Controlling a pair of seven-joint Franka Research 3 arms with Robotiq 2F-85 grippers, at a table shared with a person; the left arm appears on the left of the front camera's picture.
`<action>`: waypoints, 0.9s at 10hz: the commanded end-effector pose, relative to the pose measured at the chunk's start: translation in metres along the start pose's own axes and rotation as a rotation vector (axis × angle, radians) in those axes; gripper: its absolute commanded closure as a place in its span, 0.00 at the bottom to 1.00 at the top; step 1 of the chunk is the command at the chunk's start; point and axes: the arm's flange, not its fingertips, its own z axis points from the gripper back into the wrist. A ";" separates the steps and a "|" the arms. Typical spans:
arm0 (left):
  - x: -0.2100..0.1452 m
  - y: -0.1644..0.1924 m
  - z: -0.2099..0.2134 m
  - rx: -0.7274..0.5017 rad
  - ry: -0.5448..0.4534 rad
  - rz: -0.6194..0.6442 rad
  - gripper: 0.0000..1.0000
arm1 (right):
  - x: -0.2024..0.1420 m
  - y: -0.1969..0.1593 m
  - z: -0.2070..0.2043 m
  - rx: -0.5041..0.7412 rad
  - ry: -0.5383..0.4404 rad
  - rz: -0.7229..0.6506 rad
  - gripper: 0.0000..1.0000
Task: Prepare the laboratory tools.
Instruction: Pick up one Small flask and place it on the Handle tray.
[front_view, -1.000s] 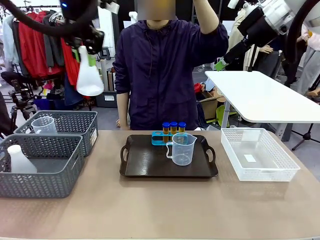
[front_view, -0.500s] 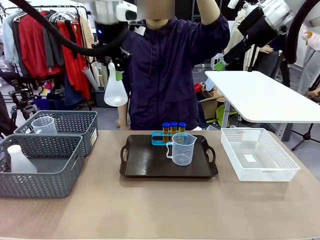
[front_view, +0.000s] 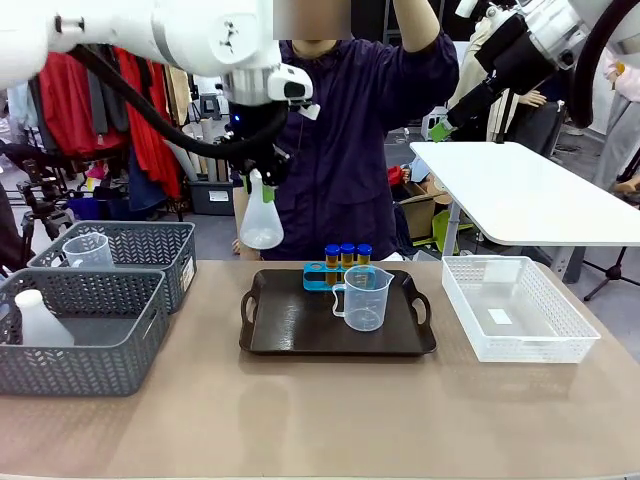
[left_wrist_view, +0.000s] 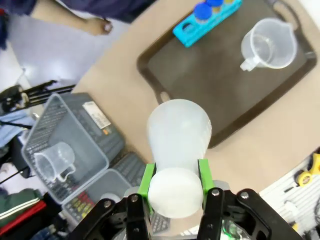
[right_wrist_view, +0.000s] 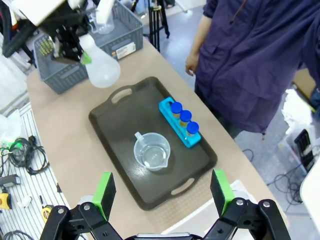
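The left jaws are clamping the neck of the frosted white conical flask, with a green pad pressing on each side. The flask is hanging base-down in the air above the bench, near the far left corner of the dark brown tray and touching nothing else. The clear measuring jug is standing upright on the tray, and just behind it the small blue rack is lying along the tray's far rim, carrying three blue-capped tubes of yellow liquid. The right jaws are standing wide apart, holding nothing, their green pads hovering high over the tray. Two grey mesh baskets are sitting at the bench's left end, one holding a second clear jug, the other a white container. A white basket is sitting to the right of the tray. A person is standing at the far side, raising one arm.
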 end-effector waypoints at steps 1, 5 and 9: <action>-0.005 -0.007 -0.018 -0.041 -0.035 0.009 1.00 | 0.000 -0.001 0.001 0.003 -0.005 0.001 0.00; -0.012 -0.030 -0.060 -0.130 0.040 -0.022 1.00 | 0.000 -0.001 0.001 0.003 -0.005 0.001 0.00; -0.015 -0.040 -0.092 -0.161 0.072 -0.021 1.00 | 0.000 -0.001 0.001 0.003 -0.005 0.001 0.00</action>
